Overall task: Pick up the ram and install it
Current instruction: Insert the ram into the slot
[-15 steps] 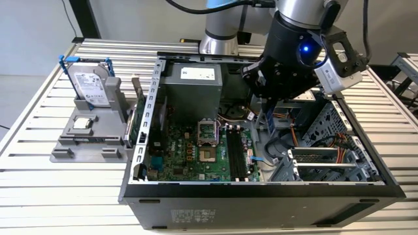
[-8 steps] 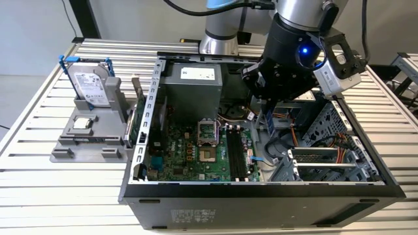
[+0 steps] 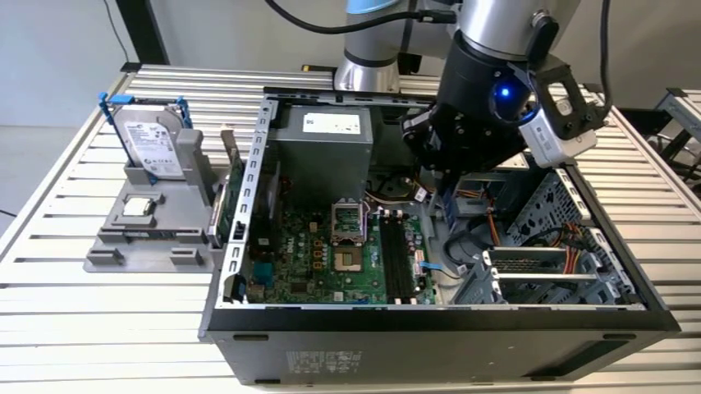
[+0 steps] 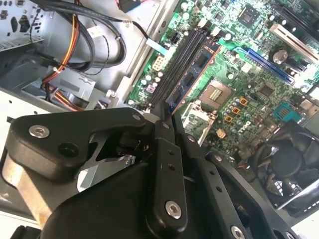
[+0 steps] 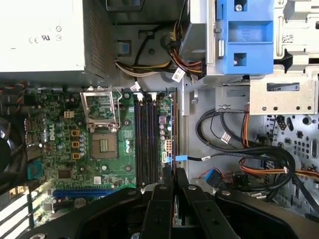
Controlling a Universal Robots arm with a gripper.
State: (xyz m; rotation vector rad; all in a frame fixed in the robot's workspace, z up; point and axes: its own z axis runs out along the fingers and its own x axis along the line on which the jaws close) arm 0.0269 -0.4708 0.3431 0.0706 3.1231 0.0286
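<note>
My gripper hangs inside the open computer case, above the right part of the motherboard. It is shut on the ram, a thin stick hanging down from the fingers. In the second wrist view the ram runs out from the gripper as a blue-edged board with dark chips, beside the long black slots. In the first wrist view the ram appears edge-on ahead of the gripper, just to one side of the slots and not seated in them.
A silver hard drive in a blue frame stands on a grey stand outside the case, at the exterior view's left. Inside are the power supply, the processor socket, loose cables and a metal drive cage.
</note>
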